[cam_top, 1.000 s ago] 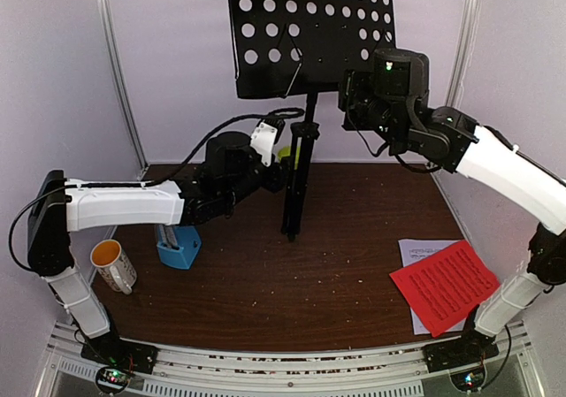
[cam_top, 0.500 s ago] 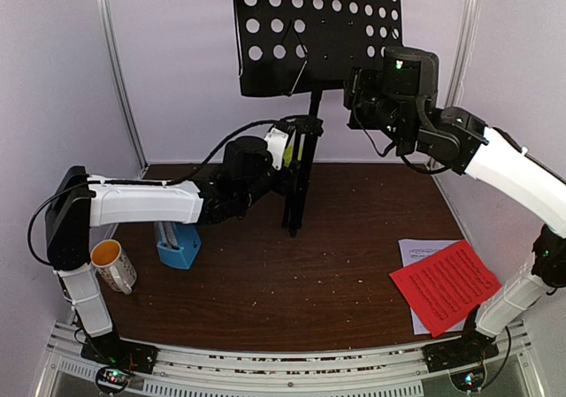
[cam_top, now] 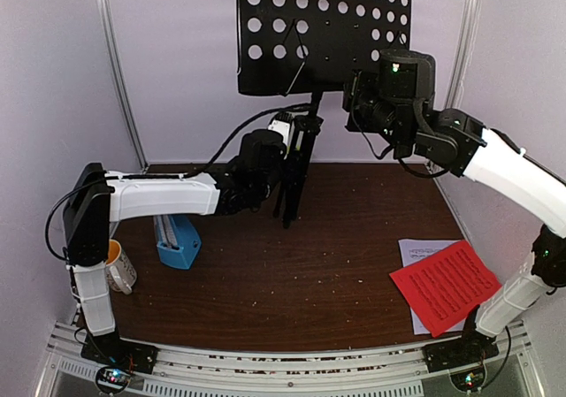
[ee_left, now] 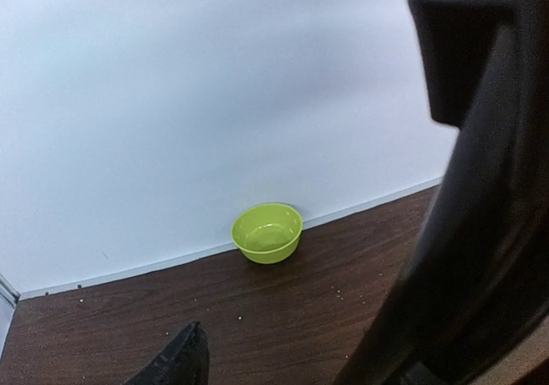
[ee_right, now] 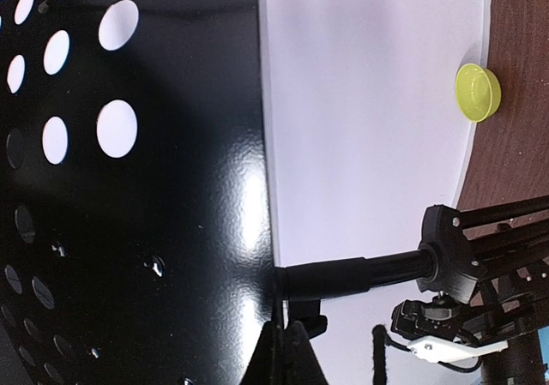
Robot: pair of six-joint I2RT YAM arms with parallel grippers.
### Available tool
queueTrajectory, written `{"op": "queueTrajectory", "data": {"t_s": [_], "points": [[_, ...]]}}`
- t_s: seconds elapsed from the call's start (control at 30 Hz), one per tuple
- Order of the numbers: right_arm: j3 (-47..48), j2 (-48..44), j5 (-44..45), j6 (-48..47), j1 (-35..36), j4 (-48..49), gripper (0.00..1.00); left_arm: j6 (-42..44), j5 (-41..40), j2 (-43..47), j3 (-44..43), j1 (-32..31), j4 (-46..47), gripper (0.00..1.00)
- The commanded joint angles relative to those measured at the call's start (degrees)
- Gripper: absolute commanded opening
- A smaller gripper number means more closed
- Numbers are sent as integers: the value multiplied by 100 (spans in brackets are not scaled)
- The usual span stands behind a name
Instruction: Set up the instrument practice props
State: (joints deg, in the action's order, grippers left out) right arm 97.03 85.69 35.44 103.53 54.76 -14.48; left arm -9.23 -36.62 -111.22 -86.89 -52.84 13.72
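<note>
The black perforated music stand (cam_top: 323,30) is held up over the table, its post (cam_top: 296,171) running down to folded legs. My right gripper (cam_top: 352,105) is shut on the lower edge of the stand's plate (ee_right: 129,231), its fingertips (ee_right: 287,351) pinched together there. My left gripper (cam_top: 292,136) is open at the post's collar. In the left wrist view one finger (ee_left: 176,363) shows at lower left, and the dark post (ee_left: 467,231) fills the right and hides the other finger. The red sheet (cam_top: 445,285) lies on the white sheet (cam_top: 416,254) at front right. The blue metronome (cam_top: 177,240) sits at the left.
A white mug (cam_top: 121,269) with a yellow inside stands at the left edge, partly behind my left arm. A lime-green bowl (ee_left: 267,231) rests against the back wall. Crumbs are scattered over the brown tabletop (cam_top: 336,264). White walls close in the back and sides.
The stand's plate has shifted a little right with my right gripper on it. My left arm has shifted right, keeping its gripper at the post.
</note>
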Motion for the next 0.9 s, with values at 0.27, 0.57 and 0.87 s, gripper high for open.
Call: {"op": "queueTrajectory", "data": {"t_s": [0.27, 0.57, 0.87], "points": [[713, -389, -11, 173, 150, 1274, 0, 1324, 755, 6, 237, -33, 799, 39], [1025, -405, 171, -352, 114, 1031, 0, 2138, 1330, 287, 657, -33, 593, 23], [1299, -364, 258, -731, 101, 891, 0, 2329, 1953, 667, 1390, 15, 747, 26]]}}
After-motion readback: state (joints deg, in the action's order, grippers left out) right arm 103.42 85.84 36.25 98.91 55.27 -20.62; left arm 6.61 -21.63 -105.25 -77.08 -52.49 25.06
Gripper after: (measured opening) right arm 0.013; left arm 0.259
